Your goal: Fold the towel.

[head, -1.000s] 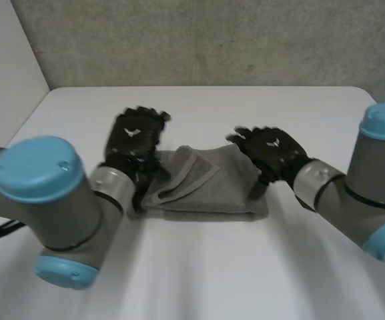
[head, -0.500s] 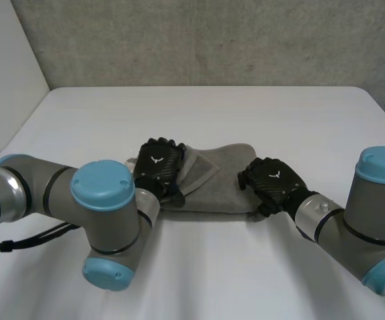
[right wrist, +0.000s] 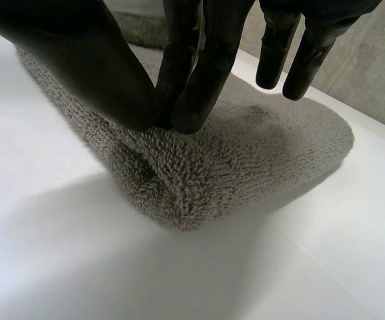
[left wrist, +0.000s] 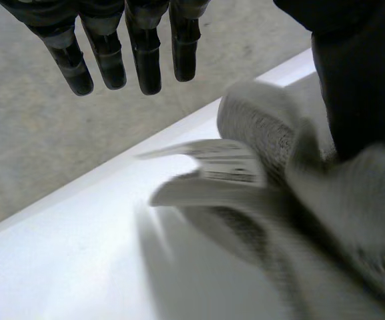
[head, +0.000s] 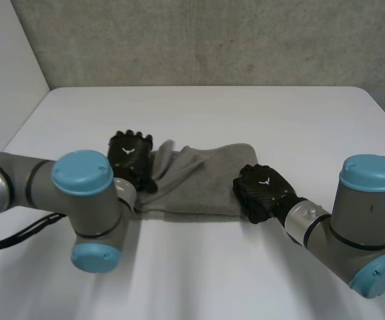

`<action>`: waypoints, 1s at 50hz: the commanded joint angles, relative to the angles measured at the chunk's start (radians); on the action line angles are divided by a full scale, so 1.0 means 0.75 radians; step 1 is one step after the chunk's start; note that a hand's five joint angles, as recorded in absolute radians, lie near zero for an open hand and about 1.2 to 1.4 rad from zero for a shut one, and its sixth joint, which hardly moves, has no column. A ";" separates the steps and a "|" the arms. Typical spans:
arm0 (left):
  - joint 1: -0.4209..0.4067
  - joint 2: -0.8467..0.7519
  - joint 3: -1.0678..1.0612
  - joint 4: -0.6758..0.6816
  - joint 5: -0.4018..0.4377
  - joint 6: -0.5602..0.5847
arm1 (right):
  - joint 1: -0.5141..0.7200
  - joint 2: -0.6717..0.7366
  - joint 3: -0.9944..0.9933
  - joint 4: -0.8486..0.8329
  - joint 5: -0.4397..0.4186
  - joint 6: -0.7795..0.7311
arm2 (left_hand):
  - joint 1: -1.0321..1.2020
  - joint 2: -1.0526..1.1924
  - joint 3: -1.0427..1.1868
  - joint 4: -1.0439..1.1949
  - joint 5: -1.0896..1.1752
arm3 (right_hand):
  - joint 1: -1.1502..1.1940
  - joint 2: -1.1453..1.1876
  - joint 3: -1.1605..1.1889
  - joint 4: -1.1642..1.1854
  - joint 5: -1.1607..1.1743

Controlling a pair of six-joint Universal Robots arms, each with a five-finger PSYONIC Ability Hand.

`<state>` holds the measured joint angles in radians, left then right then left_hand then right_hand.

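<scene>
A grey towel [head: 202, 179] lies loosely folded on the white table [head: 245, 113], with a rumpled flap at its left end. My left hand [head: 131, 159] is moving just above the table at that left end, its fingers [left wrist: 145, 53] straight and held off the cloth. Its thumb [left wrist: 355, 87] sits against a raised fold of the towel [left wrist: 265, 133] beside a white label [left wrist: 232, 170]. My right hand [head: 262, 193] is at the towel's near right corner. There its thumb and fingers [right wrist: 199, 67] pinch a tuft of the towel [right wrist: 245, 153].
Bare table lies all round the towel, with its far edge against a grey wall [head: 212, 40]. My left arm's elbow [head: 85, 213] and my right arm's elbow [head: 369, 227] stand over the near part of the table.
My right hand has drawn toward the towel's near right corner and closed on it. My left hand slid out to the left end, and the folded flap shifted with it.
</scene>
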<state>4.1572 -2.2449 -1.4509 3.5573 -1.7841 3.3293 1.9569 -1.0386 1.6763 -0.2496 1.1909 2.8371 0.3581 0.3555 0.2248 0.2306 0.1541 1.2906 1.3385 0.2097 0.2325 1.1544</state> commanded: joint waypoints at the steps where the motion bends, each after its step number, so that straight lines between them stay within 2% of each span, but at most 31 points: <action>1: 0.090 0.081 -0.057 -0.002 -0.004 0.005 | -0.003 -0.004 0.003 0.005 -0.007 -0.003 | -0.032 -0.029 -0.067 -0.075 0.007 | 0.141 0.077 -0.047 -0.077 0.090; 8: 0.116 0.109 -0.135 -0.004 -0.002 0.032 | -0.003 -0.006 -0.004 0.005 -0.007 -0.003 | -0.032 -0.029 -0.067 -0.075 0.007 | 0.141 0.077 -0.047 -0.077 0.090; 20: 0.059 0.156 -0.191 -0.006 0.000 0.034 | -0.016 -0.049 0.027 0.014 -0.001 -0.011 | -0.036 -0.033 -0.067 -0.075 0.003 | 0.141 0.077 -0.047 -0.077 0.090; 30: 0.055 0.214 -0.211 -0.006 0.004 0.024 | -0.177 -0.206 0.172 0.042 -0.052 -0.156 | -0.036 -0.033 -0.067 -0.075 0.003 | 0.141 0.077 -0.047 -0.077 0.090; 36: 0.049 0.238 -0.231 -0.010 0.010 0.020 | -0.275 -0.219 0.219 0.042 -0.105 -0.171 | -0.040 -0.037 -0.067 -0.075 -0.001 | 0.141 0.077 -0.047 -0.077 0.090; 42: 0.020 0.253 -0.238 -0.010 0.012 0.016 | -0.294 -0.215 0.228 0.042 -0.113 -0.165 | -0.044 -0.041 -0.067 -0.075 -0.005 | 0.141 0.077 -0.047 -0.077 0.090; 44: 0.016 0.261 -0.238 -0.012 0.010 0.016 | -0.296 -0.225 0.228 0.038 -0.097 -0.146 | -0.044 -0.041 -0.067 -0.075 -0.005 | -1.392 -1.456 -0.047 -0.077 -1.443; 46: 0.016 0.273 -0.238 -0.010 0.012 0.016 | -0.296 -0.231 0.223 0.034 -0.089 -0.126 | -0.044 -0.041 -0.067 -0.075 -0.005 | -1.532 -1.596 -0.047 -0.077 -1.539; 50: 0.012 0.322 -0.236 -0.012 0.014 0.014 | -0.288 -0.243 0.195 0.034 -0.054 0.007 | -0.048 -0.044 -0.067 -0.075 -0.009 | -1.533 -1.597 -0.047 -0.077 -1.539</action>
<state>4.1713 -2.0403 -1.6296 3.5488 -1.7749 3.3409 1.7332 -1.2098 1.8447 -0.2210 1.1185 2.7402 0.3581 0.3555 0.2248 0.2306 0.1533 0.7497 0.8132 0.2097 0.2326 0.5932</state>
